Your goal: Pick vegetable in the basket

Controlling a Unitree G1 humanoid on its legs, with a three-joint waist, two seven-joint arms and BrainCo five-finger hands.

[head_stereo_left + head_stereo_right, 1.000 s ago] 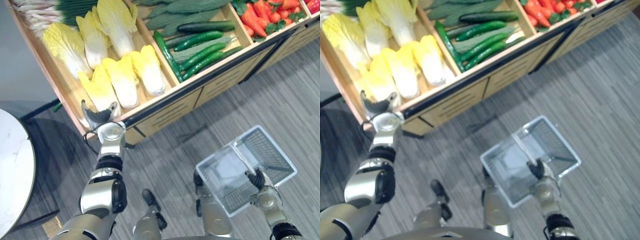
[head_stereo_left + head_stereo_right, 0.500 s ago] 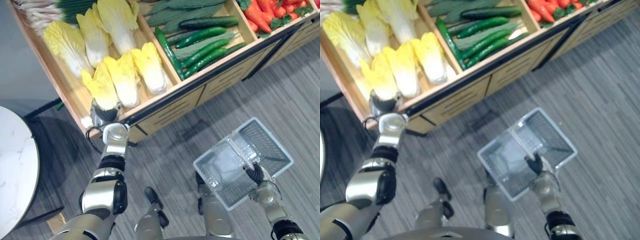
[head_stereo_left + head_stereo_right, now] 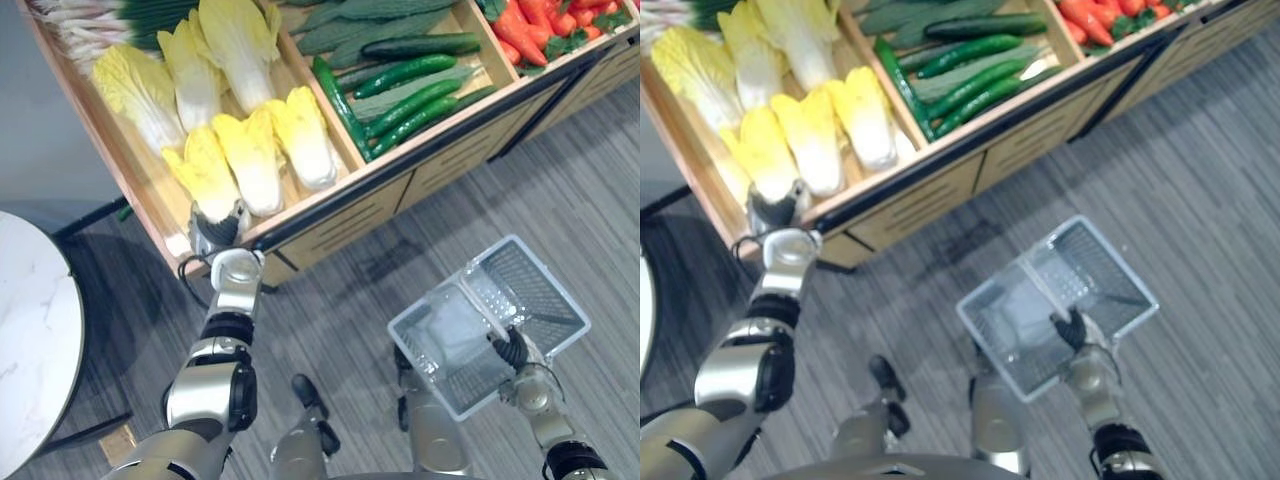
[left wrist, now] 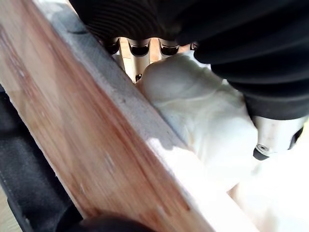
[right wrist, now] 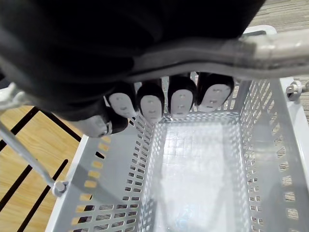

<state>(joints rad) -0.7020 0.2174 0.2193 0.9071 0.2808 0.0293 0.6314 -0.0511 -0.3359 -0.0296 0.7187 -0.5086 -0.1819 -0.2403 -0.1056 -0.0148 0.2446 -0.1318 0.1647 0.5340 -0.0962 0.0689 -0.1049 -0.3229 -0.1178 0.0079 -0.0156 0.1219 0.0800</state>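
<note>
Our left hand [image 3: 217, 230] sits at the near end of the wooden bin [image 3: 330, 205], fingers and thumb wrapped round the white base of the nearest cabbage [image 3: 205, 172], which lies in the bin's left compartment among the others. Our right hand [image 3: 512, 350] is curled on the handle [image 5: 270, 50] of the basket [image 3: 422, 377], which hangs empty over the floor to the right. We judge we are at the grasping step. Next, we lift the cabbage clear of the bin's front edge and carry it right to the basket.
</note>
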